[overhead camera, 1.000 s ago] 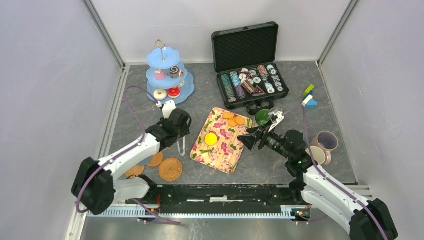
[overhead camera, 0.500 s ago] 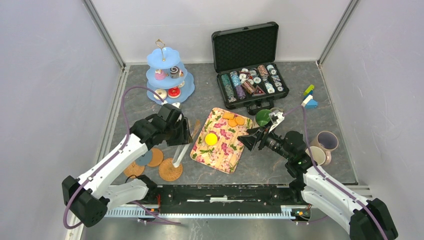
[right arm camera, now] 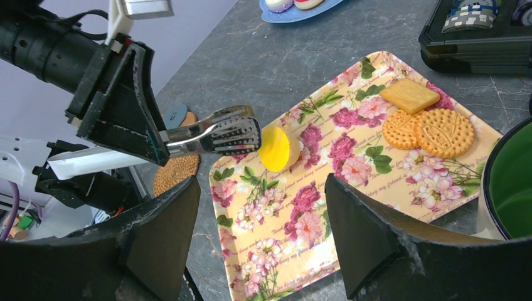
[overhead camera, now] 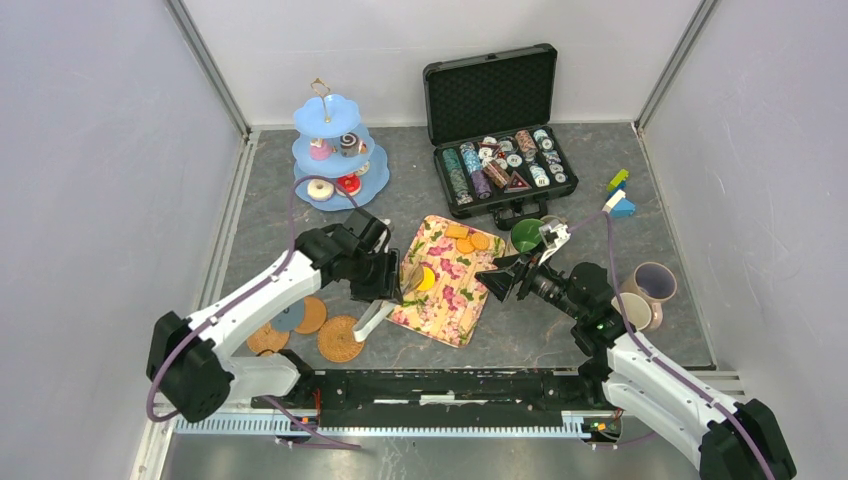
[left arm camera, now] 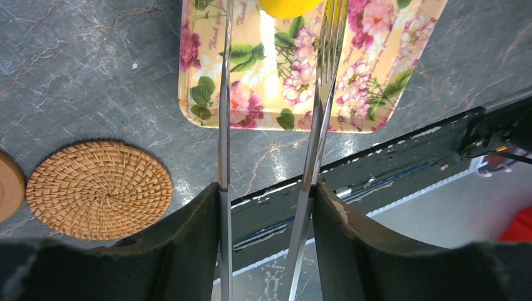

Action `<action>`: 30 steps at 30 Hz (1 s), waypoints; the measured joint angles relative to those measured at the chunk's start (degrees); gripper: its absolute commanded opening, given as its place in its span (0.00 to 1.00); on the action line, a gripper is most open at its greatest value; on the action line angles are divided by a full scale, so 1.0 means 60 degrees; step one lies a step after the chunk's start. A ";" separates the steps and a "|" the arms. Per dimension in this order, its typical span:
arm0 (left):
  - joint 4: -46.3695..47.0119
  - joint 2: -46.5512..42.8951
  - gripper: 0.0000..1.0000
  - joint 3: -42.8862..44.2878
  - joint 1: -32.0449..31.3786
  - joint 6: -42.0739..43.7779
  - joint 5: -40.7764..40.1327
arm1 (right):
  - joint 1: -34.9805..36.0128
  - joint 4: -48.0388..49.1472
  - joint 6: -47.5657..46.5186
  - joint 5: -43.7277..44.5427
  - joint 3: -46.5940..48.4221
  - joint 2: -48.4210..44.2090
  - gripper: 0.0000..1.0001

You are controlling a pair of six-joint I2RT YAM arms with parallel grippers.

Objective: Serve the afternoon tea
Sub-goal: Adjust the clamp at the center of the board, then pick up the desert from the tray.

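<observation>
My left gripper [overhead camera: 380,283] [left arm camera: 268,195] is half open, holding a pair of metal tongs [left arm camera: 223,119] [right arm camera: 219,133], one finger pressed on each arm. The tongs stay spread, and their toothed tips reach a small yellow cake [right arm camera: 276,149] [left arm camera: 290,6] on the floral tray [overhead camera: 462,303] [right arm camera: 326,194]. Orange-yellow biscuits [overhead camera: 468,239] [right arm camera: 433,130] lie at the tray's far end. My right gripper [overhead camera: 498,281] [right arm camera: 260,194] hangs open over the tray's near right side, holding nothing. A green-lined mug [overhead camera: 527,235] [right arm camera: 511,182] stands just behind it.
A blue tiered stand [overhead camera: 335,150] with donuts and cakes is at the back left. An open black case [overhead camera: 495,130] of chips is at the back. Woven coasters [overhead camera: 341,338] [left arm camera: 99,188] lie front left. Two mugs [overhead camera: 652,282] stand right, coloured blocks [overhead camera: 618,195] behind them.
My left arm has swung from near the tiered stand rightward to the tray, carrying the tongs to the yellow cake. The right arm has stayed still.
</observation>
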 measured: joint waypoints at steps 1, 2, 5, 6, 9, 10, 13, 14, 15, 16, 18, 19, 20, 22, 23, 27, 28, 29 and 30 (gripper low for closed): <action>-0.0004 0.0146 0.58 0.0011 -0.0026 0.0058 0.0007 | 0.0000 0.0004 0.0000 0.0004 0.0000 0.0000 0.79; 0.0000 0.0291 0.58 0.0029 -0.0044 0.0127 0.0011 | 0.0000 0.0004 0.0000 0.0000 0.0000 0.0000 0.79; 0.0004 0.0681 0.58 0.0153 -0.0109 0.0317 -0.0018 | 0.0000 0.0004 0.0000 0.0004 0.0000 0.0007 0.79; 0.0015 0.0783 0.58 0.0208 -0.0138 0.0379 -0.0025 | 0.0000 0.0004 0.0000 0.0004 0.0000 0.0007 0.79; 0.0127 0.1027 0.59 0.0335 -0.0255 0.0495 -0.0025 | 0.0000 0.0004 0.0000 0.0000 -0.0004 0.0033 0.79; 0.0186 0.1096 0.60 0.0372 -0.0313 0.0546 -0.0011 | 0.0000 0.0004 0.0000 0.0000 -0.0004 0.0055 0.79; 0.0259 0.1275 0.60 0.0514 -0.0444 0.0616 -0.0004 | 0.0000 0.0007 0.0000 0.0000 -0.0022 0.0117 0.79; 0.0262 0.1319 0.61 0.0550 -0.0477 0.0619 -0.0004 | 0.0000 0.0007 0.0000 0.0000 -0.0033 0.0131 0.79; 0.0273 0.1392 0.61 0.0616 -0.0510 0.0619 -0.0004 | 0.0000 0.0007 0.0000 0.0000 -0.0047 0.0142 0.79; 0.0302 0.1461 0.61 0.0659 -0.0543 0.0623 -0.0004 | 0.0000 0.0004 0.0000 0.0000 -0.0055 0.0146 0.79; 0.0353 0.1647 0.63 0.0765 -0.0608 0.0627 -0.0011 | 0.0000 0.0007 0.0000 0.0000 -0.0073 0.0153 0.79; 0.0386 0.1730 0.63 0.0801 -0.0648 0.0637 -0.0011 | 0.0000 0.0007 0.0000 0.0000 -0.0080 0.0153 0.79; 0.0401 0.1810 0.64 0.0834 -0.0685 0.0670 -0.0015 | 0.0000 0.0007 0.0000 0.0000 -0.0087 0.0153 0.79; 0.0419 0.1971 0.64 0.0907 -0.0765 0.0761 -0.0018 | 0.0000 0.0007 0.0000 0.0000 -0.0087 0.0153 0.79; 0.0419 0.2040 0.65 0.0936 -0.0809 0.0787 -0.0033 | 0.0000 0.0007 0.0000 0.0000 -0.0087 0.0153 0.79; 0.0419 0.2302 0.65 0.1104 -0.0918 0.0831 -0.0080 | 0.0000 0.0007 -0.0004 0.0004 -0.0087 0.0153 0.79; 0.0426 0.2339 0.65 0.1122 -0.0933 0.0834 -0.0084 | 0.0000 0.0007 0.0000 0.0000 -0.0087 0.0153 0.79; 0.0419 0.2375 0.64 0.1144 -0.0954 0.0838 -0.0087 | 0.0000 0.0007 0.0000 0.0000 -0.0087 0.0153 0.79; 0.0419 0.2419 0.64 0.1177 -0.0958 0.0856 -0.0102 | 0.0000 0.0007 -0.0004 0.0000 -0.0087 0.0153 0.79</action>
